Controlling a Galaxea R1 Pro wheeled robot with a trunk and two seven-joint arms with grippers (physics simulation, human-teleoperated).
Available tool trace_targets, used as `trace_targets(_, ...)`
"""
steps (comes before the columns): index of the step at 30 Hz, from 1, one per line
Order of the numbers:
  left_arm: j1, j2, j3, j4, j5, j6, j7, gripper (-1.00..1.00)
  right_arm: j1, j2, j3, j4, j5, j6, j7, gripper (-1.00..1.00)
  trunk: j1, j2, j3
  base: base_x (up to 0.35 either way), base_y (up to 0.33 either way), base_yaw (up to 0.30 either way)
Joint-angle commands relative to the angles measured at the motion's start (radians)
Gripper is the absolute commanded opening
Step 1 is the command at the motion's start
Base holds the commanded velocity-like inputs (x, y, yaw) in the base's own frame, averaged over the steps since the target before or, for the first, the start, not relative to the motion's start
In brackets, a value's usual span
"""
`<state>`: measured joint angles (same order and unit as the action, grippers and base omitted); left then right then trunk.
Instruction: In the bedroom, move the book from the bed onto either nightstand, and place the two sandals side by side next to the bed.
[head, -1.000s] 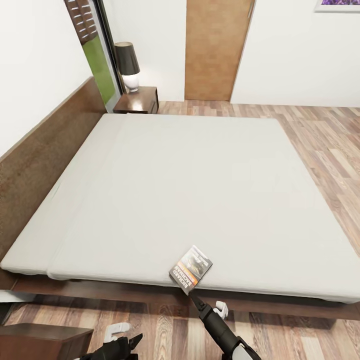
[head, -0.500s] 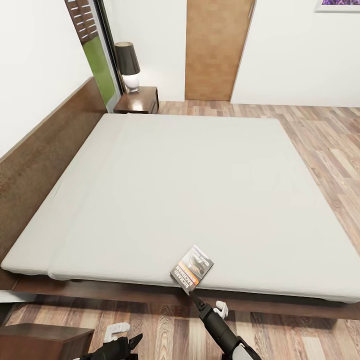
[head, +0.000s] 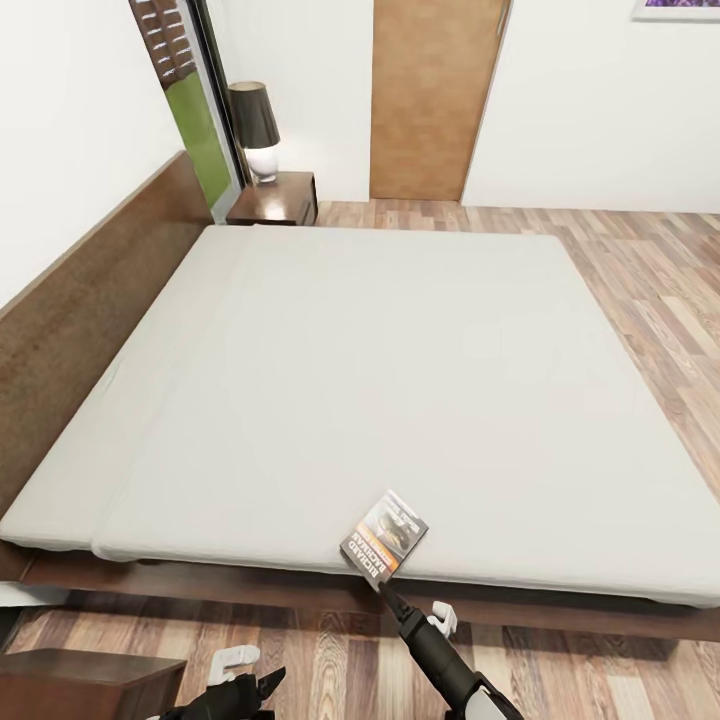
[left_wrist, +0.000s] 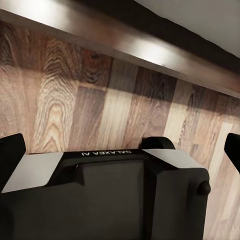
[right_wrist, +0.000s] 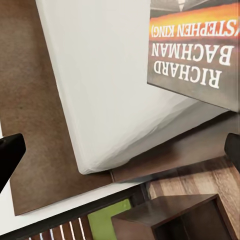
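- Head view: the book lies flat on the bed, at the near edge of the mattress and well apart from the headboard. The right gripper points at the book's near corner from just below the mattress edge; whether it touches the book cannot be told.
- Right wrist view: the two fingertips sit at opposite edges of the frame, so the jaws stand wide and hold nothing. The book lies ahead of them and off to one side.
- Left wrist view: the left gripper faces the plank floor below the bed frame, jaws wide and empty. In the head view it hangs low near the bottom edge.
- Step in hand, by judgement: approach to the book pick-up; no grasp is made yet.
- Next move, by judgement: centre the open jaws on the overhanging or near edge of the book, close on the thin cover, then carry it to a nightstand. The nightstand beside the far end of the headboard already bears a lamp.
- Book appearance: thin paperback, dark cover picture, orange band, white lettering "RICHARD BACHMAN".
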<state>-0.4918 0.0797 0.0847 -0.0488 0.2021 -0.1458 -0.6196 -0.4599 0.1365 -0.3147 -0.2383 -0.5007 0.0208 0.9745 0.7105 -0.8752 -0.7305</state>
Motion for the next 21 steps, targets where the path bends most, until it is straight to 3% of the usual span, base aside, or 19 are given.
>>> trace_targets(1, -0.001, 0.000, 0.007, 0.001, -0.003, -0.002, -0.005, 1.00, 0.000, 0.000, 0.002, 0.001, -0.007, 0.002, 0.003, 1.00, 0.004, -0.008, -0.004, 0.000, 0.000, 0.000)
trace_targets(4, -0.001, 0.000, 0.008, 0.002, -0.003, -0.001, -0.005, 1.00, 0.000, 0.000, 0.002, 0.001, -0.007, 0.002, 0.003, 1.00, 0.016, -0.029, -0.013, 0.000, 0.000, 0.000)
trace_targets(21, -0.001, 0.000, 0.009, 0.001, -0.001, -0.003, -0.005, 1.00, 0.000, 0.000, 0.002, 0.001, -0.007, 0.002, 0.003, 1.00, 0.016, -0.029, -0.013, -0.003, 0.000, 0.000)
